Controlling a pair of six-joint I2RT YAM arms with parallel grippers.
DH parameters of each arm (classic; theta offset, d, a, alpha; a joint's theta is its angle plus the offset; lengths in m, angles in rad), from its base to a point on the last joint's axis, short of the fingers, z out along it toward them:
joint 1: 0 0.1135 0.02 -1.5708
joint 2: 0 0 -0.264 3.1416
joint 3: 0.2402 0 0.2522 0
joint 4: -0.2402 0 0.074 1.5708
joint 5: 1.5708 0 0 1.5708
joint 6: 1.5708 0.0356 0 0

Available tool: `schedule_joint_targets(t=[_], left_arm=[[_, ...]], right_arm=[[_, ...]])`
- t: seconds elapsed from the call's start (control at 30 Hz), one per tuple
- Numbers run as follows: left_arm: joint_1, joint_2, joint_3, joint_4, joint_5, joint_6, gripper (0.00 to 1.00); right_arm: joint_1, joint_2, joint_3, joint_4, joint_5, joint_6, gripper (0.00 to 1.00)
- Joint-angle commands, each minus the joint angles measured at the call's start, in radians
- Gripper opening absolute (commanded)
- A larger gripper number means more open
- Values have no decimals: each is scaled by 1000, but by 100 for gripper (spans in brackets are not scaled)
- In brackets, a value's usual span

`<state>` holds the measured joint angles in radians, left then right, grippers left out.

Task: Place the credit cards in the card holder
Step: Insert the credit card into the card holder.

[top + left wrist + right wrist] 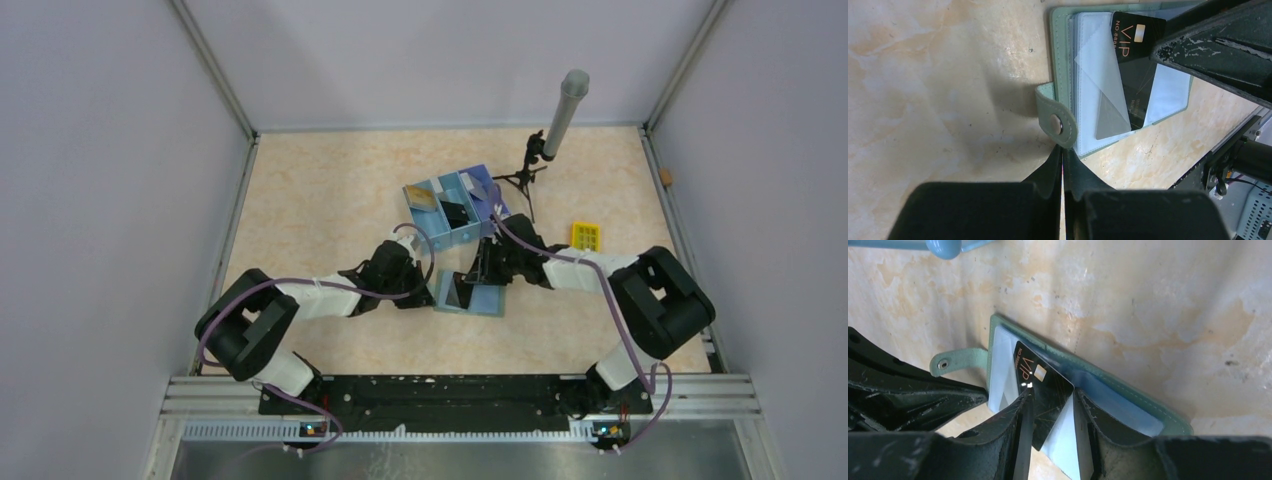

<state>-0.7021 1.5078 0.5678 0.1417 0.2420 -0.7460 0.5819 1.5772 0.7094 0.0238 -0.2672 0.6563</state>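
Right pincer: jaws part-open, straddling the black VIP card. One finger touches the card's edge. A strip of pale sleeve shows between the card and the other finger, so a firm clamp cannot be confirmed. The card's long axis runs roughly in line with the fingers, logo end pointing ahead of the tips.

Directly under the tips: card holder, lying open on the table, light-blue inside up, its long axis slanting across the jaws. A clear sleeve leaf lies over the card's end away from the logo. How deep the card sits, cannot tell.

Just left of the tips: snap tab. The left pincer, fully closed and empty, has its tips right by the tab; whether it presses the tab is unclear.

Well ahead: blue tray, more cards inside.

Judgement: the right arm is the working one. The next move likely turns on keeping the card's long axis square to the sleeve.
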Motion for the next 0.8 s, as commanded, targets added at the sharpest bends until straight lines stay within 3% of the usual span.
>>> schedule_joint_targets(t=[0.0,0.27,0.77], left_arm=[[-5,-9,20,-19,-18,25,0],[-5,-3,29,-21,-24,31,0],[-5,10,46,-15,-73,24,0]], right_arm=[[24,35,45,11,31,-26,32],[45,72,78,-10,34,-53,16],[64,46,84,-8,36,-72,10]])
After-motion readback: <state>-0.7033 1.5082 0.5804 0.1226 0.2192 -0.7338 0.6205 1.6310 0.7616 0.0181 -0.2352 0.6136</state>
